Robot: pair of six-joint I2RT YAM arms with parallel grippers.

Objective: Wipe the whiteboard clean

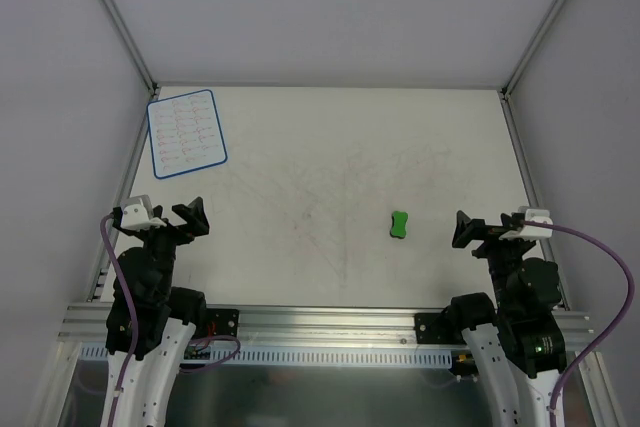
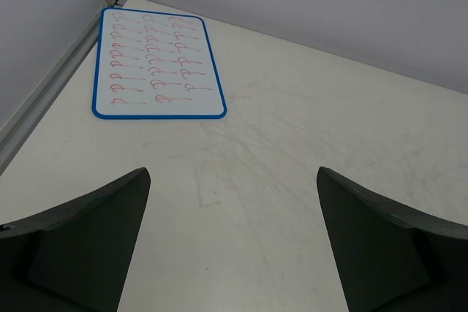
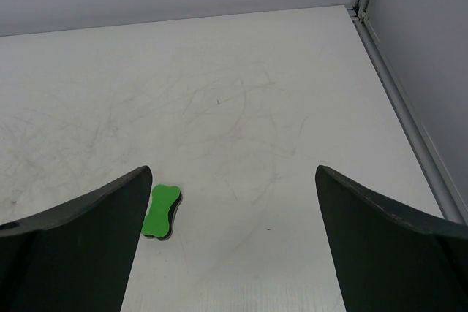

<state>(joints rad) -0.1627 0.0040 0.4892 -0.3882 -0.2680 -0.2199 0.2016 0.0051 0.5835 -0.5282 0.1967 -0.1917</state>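
Note:
The whiteboard (image 1: 185,133) lies flat in the far left corner, blue-bordered, with rows of red marks; it also shows in the left wrist view (image 2: 156,64). The green bone-shaped eraser (image 1: 399,224) lies on the table right of centre, and shows in the right wrist view (image 3: 161,212) next to the left finger. My left gripper (image 1: 178,220) is open and empty, well short of the whiteboard; its jaws frame bare table in its wrist view (image 2: 232,239). My right gripper (image 1: 475,230) is open and empty, to the right of the eraser, as its wrist view (image 3: 232,239) shows.
The scuffed off-white tabletop (image 1: 340,187) is bounded by grey walls with aluminium posts at the far corners (image 1: 150,87). An aluminium rail (image 1: 330,322) runs along the near edge by the arm bases.

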